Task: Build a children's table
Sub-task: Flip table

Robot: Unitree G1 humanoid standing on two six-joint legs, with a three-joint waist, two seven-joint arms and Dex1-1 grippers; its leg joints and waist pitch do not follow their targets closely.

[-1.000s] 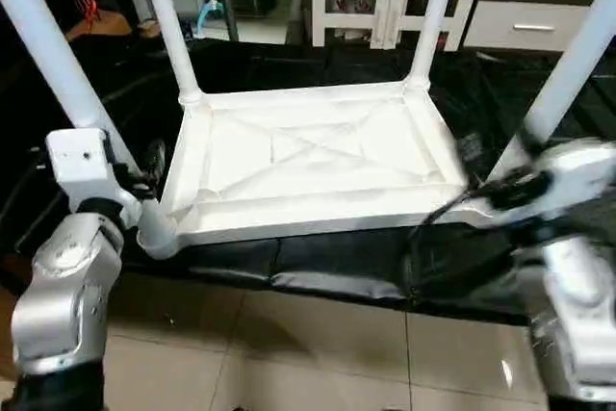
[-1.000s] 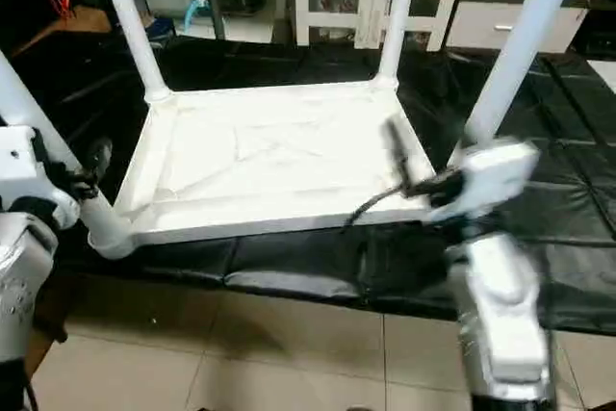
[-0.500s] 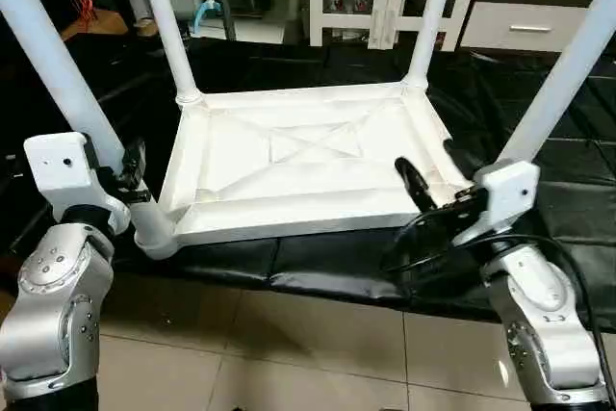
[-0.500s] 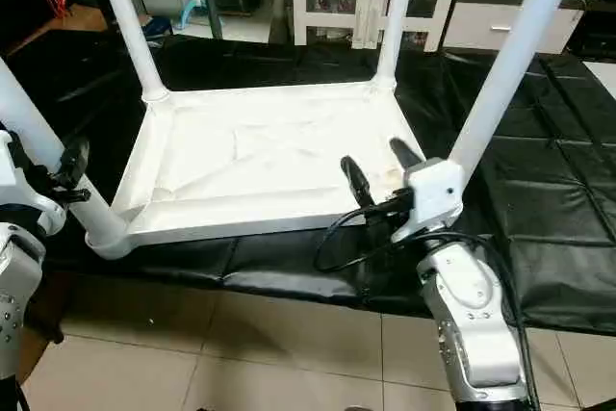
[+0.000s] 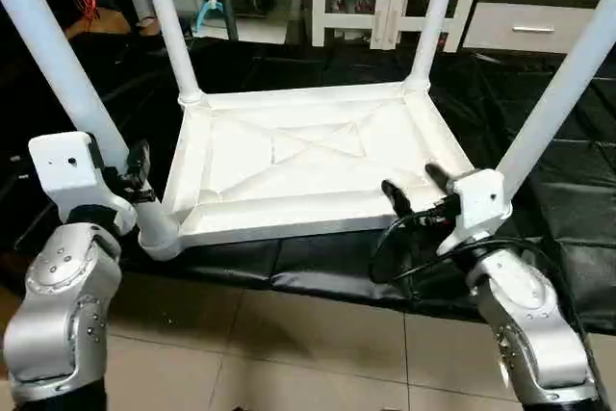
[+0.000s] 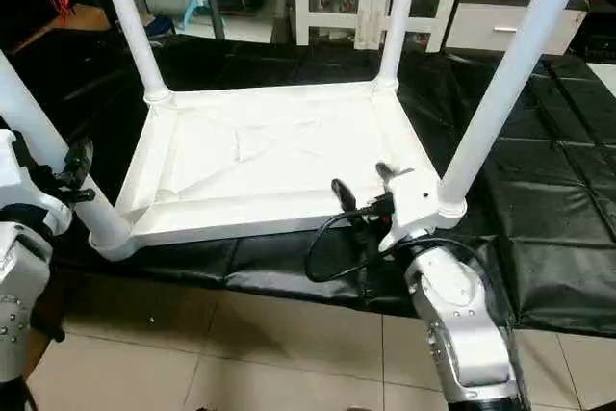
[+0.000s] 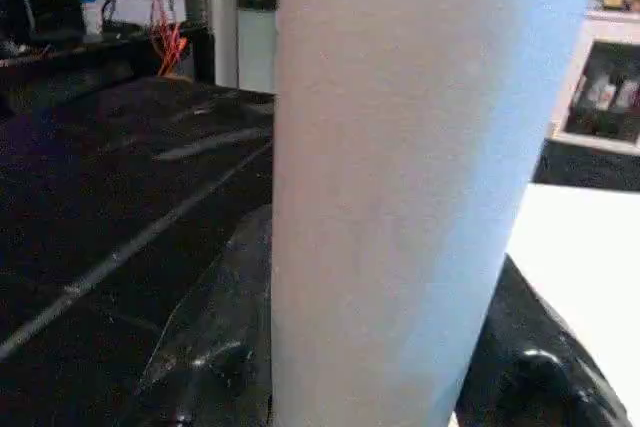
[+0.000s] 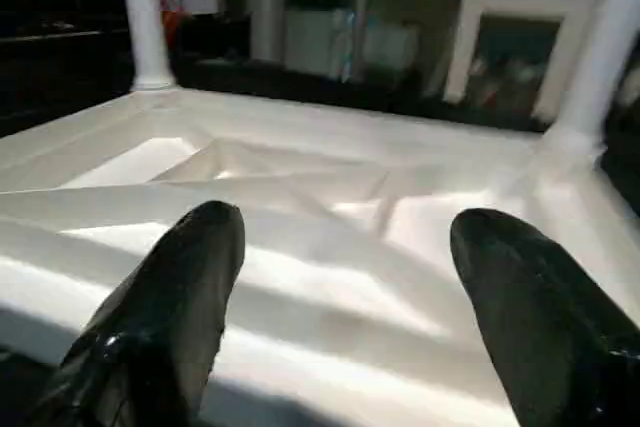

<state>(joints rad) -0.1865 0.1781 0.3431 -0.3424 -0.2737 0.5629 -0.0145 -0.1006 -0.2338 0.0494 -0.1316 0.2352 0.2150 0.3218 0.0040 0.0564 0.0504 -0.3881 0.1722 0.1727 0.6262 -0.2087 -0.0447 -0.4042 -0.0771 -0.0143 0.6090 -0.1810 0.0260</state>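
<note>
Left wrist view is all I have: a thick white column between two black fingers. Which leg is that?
Observer: It is the near-left white tapered plastic leg. Your left hand grips it low, just above its corner socket.
Operator: Are the other legs in?
Observer: Yes, all four stand upright at the corners of the upturned white square plastic tabletop.
Operator: And my right hand?
Observer: The right hand is open and empty, over the tabletop's near edge beside the near-right leg.
</note>
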